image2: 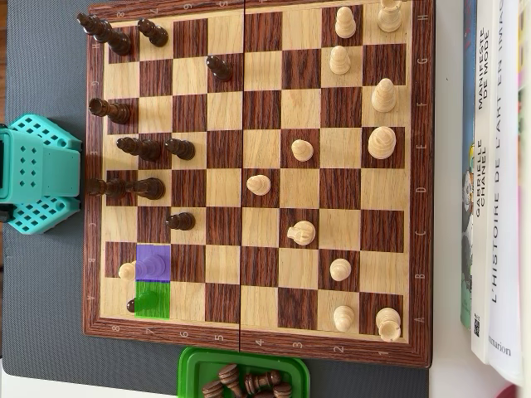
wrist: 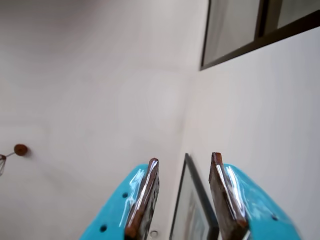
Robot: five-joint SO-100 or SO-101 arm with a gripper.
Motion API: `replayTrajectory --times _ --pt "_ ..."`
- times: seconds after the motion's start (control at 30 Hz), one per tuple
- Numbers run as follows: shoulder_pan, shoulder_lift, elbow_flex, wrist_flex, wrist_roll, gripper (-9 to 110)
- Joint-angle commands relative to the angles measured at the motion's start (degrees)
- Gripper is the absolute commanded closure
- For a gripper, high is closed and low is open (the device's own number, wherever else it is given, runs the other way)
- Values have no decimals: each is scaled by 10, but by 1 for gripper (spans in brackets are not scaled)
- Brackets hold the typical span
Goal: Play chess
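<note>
On the table: chessboard seen from above, play well under way.
Marked squares: purple square and green square at lower left; a pale piece just beside the purple, a dark piece at the green's left edge.
Handling (judged): small turned pieces, light, stiff, smooth, easily tipped; best pinched at the narrow neck from straight above.
Jaws: gripper apart and empty in the wrist view, aimed at a wall and window, away from the board.
Arm: teal base at the board's left edge.
Obstacles: crowded dark pieces near the base.
Surroundings: green tray of captured pieces below; books at right.
</note>
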Motion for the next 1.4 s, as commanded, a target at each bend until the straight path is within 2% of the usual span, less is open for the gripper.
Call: replayTrajectory --times 0.0,0.33,0.7,1.07,1.2,1.37 --pt "3 -8 12 41 -4 86" --pt "3 -8 5 256 -4 86" --pt "32 -11 -119 635 -25 86" --pt "43 -224 -286 914 -118 86" --pt "76 -278 -373 1072 -117 86" --pt "111 -346 -498 1368 -117 86"
